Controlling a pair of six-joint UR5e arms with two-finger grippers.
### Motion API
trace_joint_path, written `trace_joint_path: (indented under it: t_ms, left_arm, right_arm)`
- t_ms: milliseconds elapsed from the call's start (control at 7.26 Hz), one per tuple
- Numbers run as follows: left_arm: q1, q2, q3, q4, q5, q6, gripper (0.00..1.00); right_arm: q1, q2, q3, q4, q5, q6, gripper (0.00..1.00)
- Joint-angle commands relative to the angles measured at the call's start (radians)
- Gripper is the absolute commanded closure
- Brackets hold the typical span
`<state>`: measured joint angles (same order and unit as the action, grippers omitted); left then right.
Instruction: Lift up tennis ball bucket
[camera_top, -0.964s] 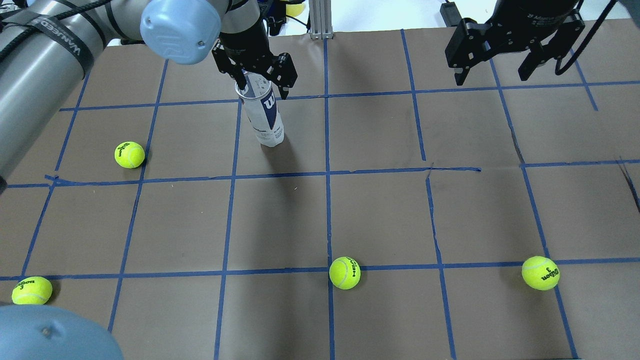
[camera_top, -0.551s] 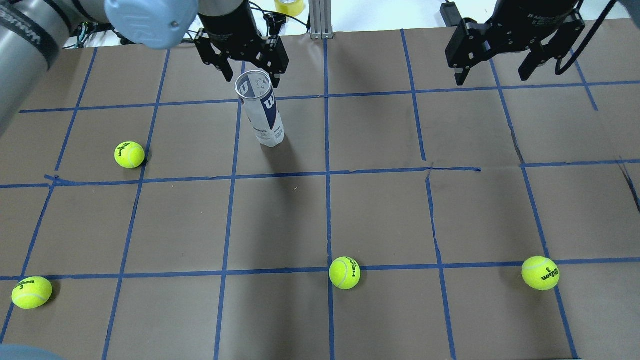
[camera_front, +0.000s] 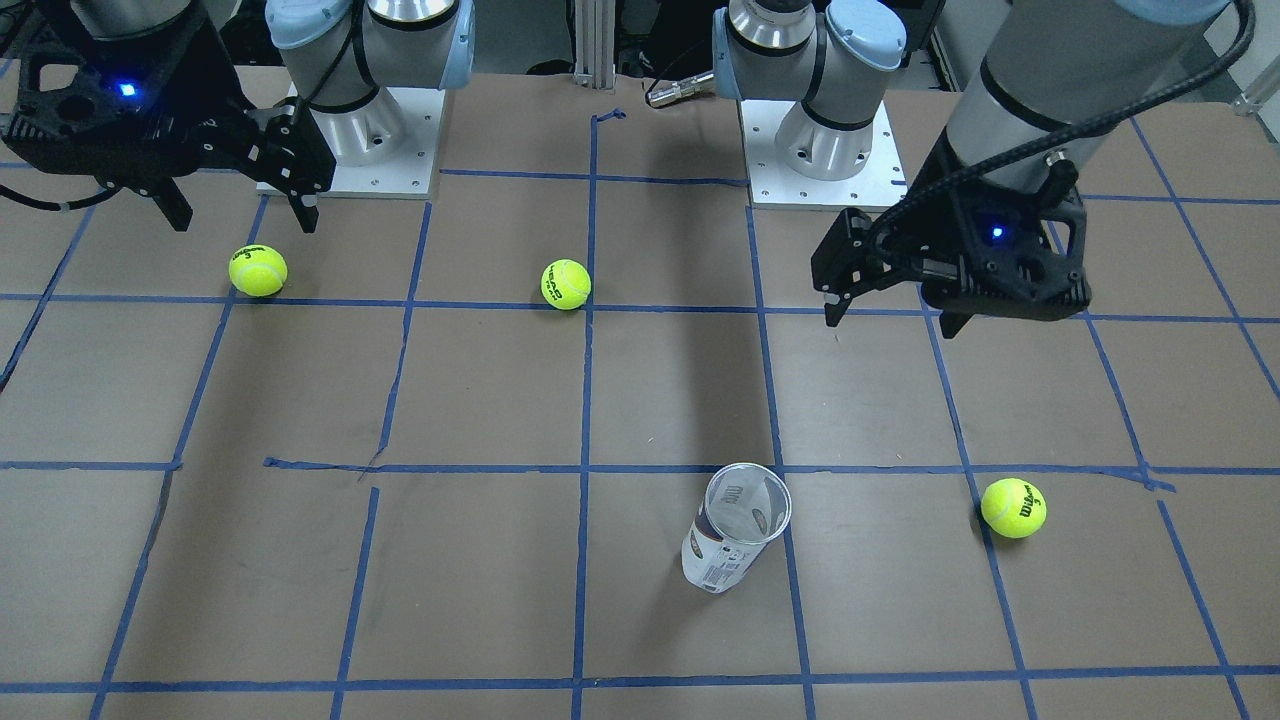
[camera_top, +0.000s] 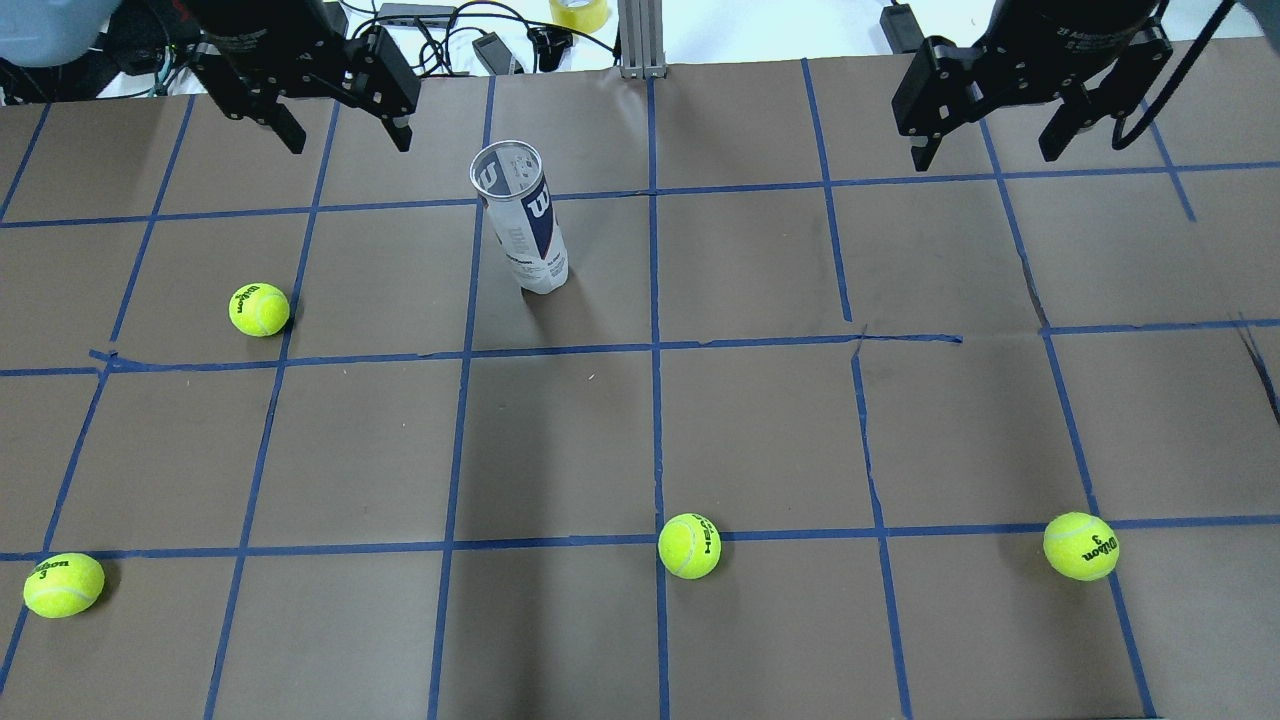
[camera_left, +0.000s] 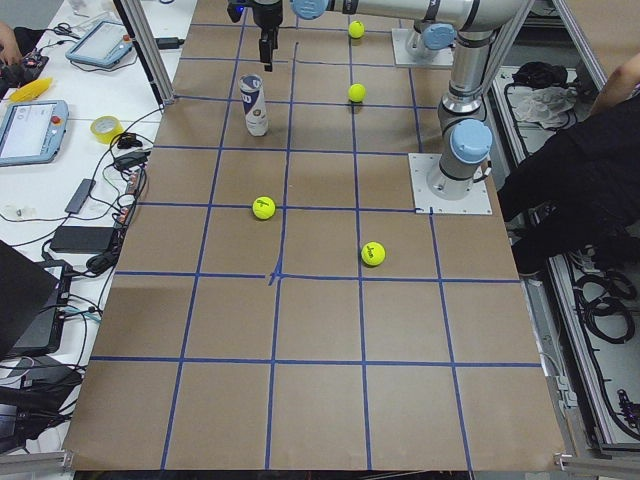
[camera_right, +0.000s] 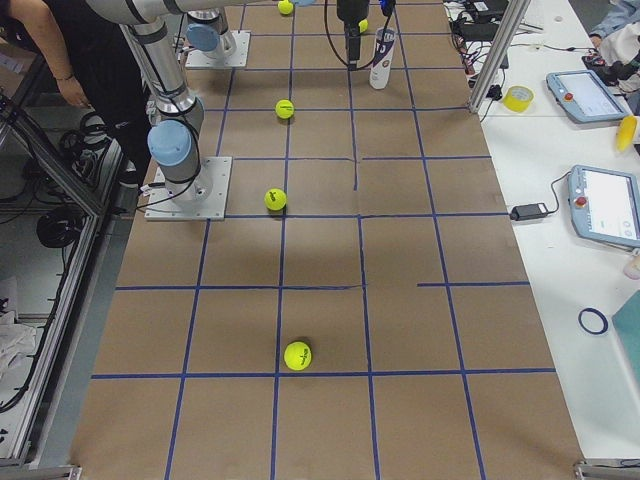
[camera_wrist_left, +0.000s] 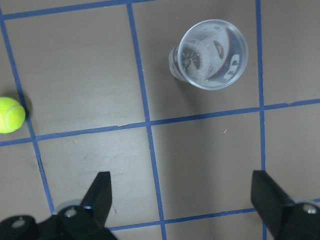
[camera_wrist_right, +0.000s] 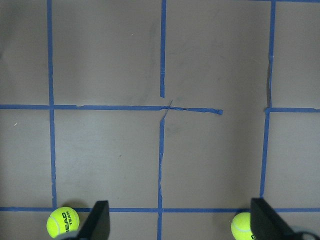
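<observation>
The tennis ball bucket (camera_top: 522, 220) is a clear can with a white and navy label. It stands upright and empty on the brown paper, open end up, and also shows in the front view (camera_front: 735, 530) and the left wrist view (camera_wrist_left: 210, 55). My left gripper (camera_top: 348, 135) is open and empty. It hangs above the table, to the left of the can and apart from it (camera_front: 890, 320). My right gripper (camera_top: 985, 155) is open and empty, raised at the far right, well away from the can.
Several yellow-green tennis balls lie loose on the paper: one left of the can (camera_top: 259, 309), one at the near left (camera_top: 63, 584), one near the middle front (camera_top: 689, 545), one at the near right (camera_top: 1080, 546). Cables and tape lie beyond the far edge.
My left gripper, which stood around the can's open top, has pulled away to the left and back, still open. The can has stayed upright in place. The right arm has not moved.
</observation>
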<state>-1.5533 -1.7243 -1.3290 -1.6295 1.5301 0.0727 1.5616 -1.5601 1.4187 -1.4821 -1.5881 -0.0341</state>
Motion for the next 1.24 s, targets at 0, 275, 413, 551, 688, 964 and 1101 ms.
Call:
trace_joint_path:
  t_ms: [0,275,413,551,688,964,1101]
  left_arm:
    - [0.038,0.087,-0.115,-0.006,-0.002,0.002,0.00]
    - [0.051,0.158,-0.177,-0.015,0.022,-0.001,0.00]
    - [0.052,0.178,-0.206,-0.013,0.024,-0.010,0.00]
    - [0.053,0.189,-0.222,-0.012,0.057,-0.008,0.00]
    - [0.053,0.196,-0.239,-0.010,0.071,-0.014,0.00]
    - [0.055,0.206,-0.256,-0.003,0.073,-0.011,0.00]
    - [0.055,0.206,-0.257,-0.003,0.073,-0.011,0.00]
  right_arm:
    - [0.000,0.000,0.000,0.000,-0.001,-0.001,0.00]
    - [0.000,0.000,0.000,0.000,-0.003,-0.001,0.00]
    - [0.000,0.000,0.000,0.000,-0.003,-0.001,0.00]
    - [0.000,0.000,0.000,0.000,-0.003,-0.001,0.00]
    - [0.000,0.000,0.000,0.000,-0.003,-0.001,0.00]
    - [0.000,-0.002,-0.001,0.000,-0.003,-0.004,0.00]
    - [0.000,-0.002,0.000,0.000,-0.003,-0.004,0.00]
